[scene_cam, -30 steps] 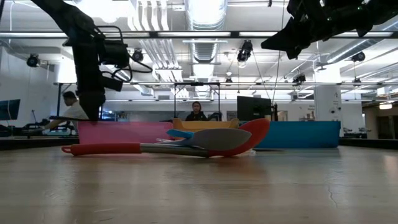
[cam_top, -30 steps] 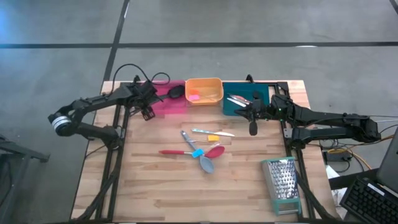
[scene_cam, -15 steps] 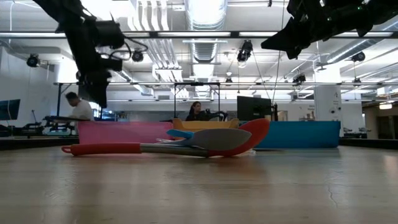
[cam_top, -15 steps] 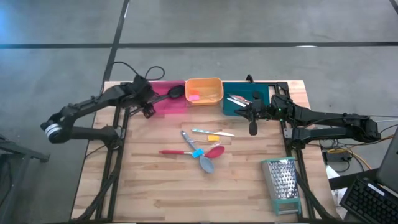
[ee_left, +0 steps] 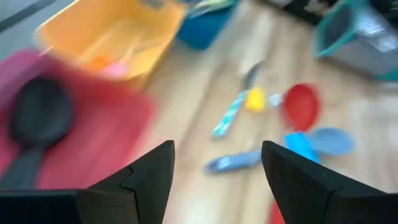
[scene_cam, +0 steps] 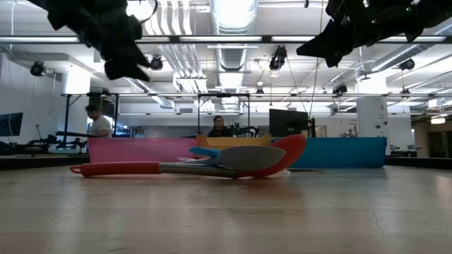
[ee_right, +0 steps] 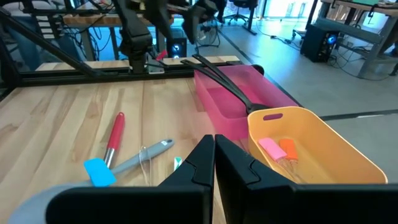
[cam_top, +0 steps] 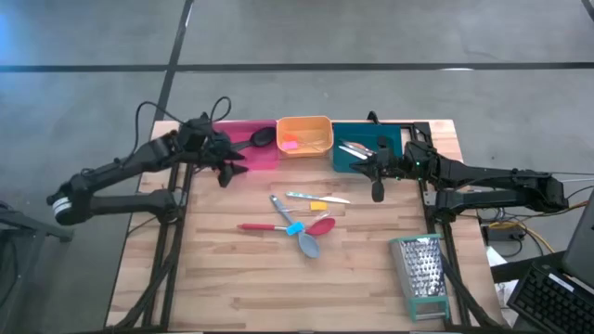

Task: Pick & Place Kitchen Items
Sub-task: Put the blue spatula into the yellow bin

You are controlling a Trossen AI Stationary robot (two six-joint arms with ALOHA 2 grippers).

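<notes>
Utensils clustered mid-table, two black utensils (cam_top: 261, 137) already lying in the pink bin (cam_top: 249, 148).
Red spoon (cam_top: 264, 226), grey spoon (cam_top: 307, 244) and blue piece (cam_top: 294, 228) touching on bare wood. Left gripper (cam_top: 225, 165) spread wide, empty, raised beside the pink bin. Right gripper (cam_top: 377, 188) pinched closed, empty, by the teal bin (cam_top: 345, 160).

Black utensils (cam_top: 262, 137): are lying in the pink bin, heads toward the orange bin, handles propped on the rim.
Pink and orange pieces (cam_top: 290, 144): are resting on the orange bin's floor, side by side.
Metal utensils (cam_top: 356, 148): are lying in the teal bin; their kind is perhaps tongs, not clearly seen.
Red spoon (cam_top: 283, 226): is lying flat on the table.
Grey spoon (cam_top: 307, 243): is crossing it, beside a blue piece (cam_top: 294, 228).
Yellow piece (cam_top: 318, 205): is lying just beyond them.
</notes>
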